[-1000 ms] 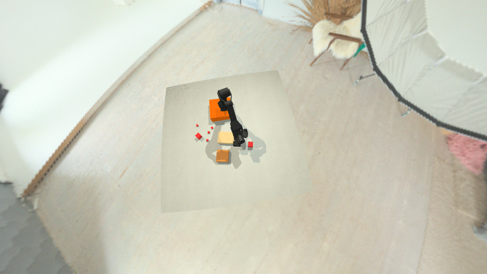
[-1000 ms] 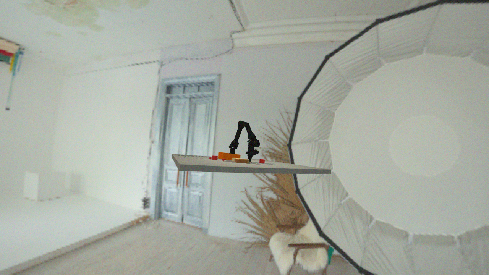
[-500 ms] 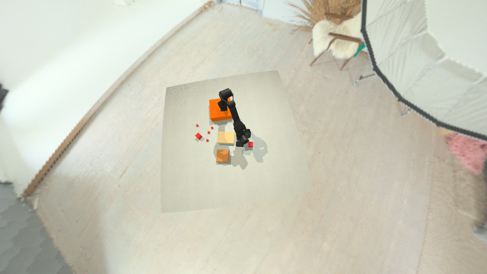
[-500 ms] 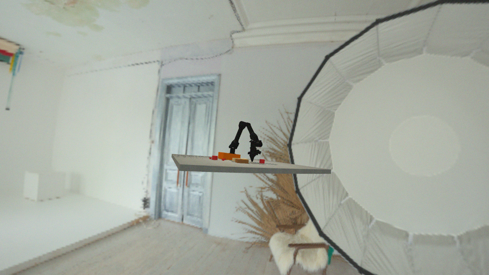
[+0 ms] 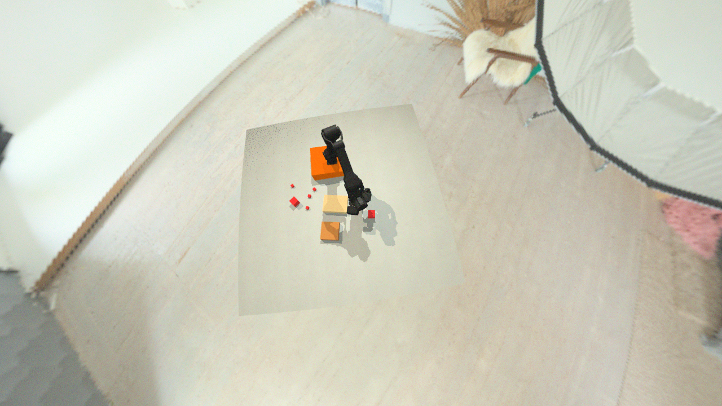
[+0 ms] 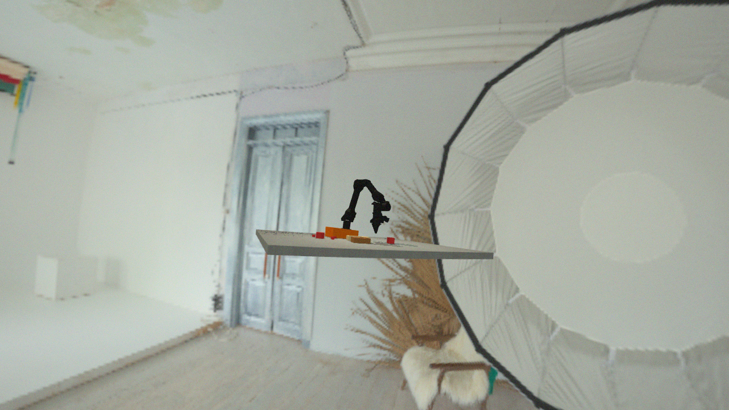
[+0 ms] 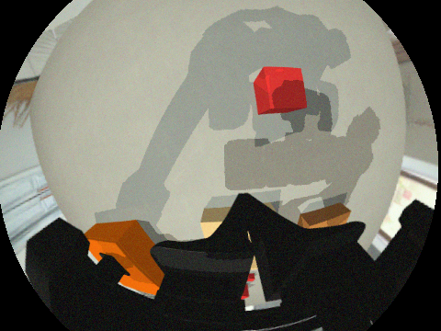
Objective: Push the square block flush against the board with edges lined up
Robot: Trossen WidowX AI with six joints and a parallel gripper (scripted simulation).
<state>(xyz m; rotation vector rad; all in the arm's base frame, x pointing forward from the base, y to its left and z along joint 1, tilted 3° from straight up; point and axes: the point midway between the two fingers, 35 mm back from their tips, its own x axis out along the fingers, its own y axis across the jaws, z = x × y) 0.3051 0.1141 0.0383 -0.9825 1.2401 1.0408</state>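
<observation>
Black claw (image 5: pixel 351 210) (image 6: pixel 376 232) (image 7: pixel 243 198) closed, nothing between its fingertips, above the tabletop (image 5: pixel 282 272) (image 6: pixel 408 251) (image 7: pixel 115 115).

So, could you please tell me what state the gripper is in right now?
The gripper is closed, holding nothing, with its tips above the table top.
</observation>
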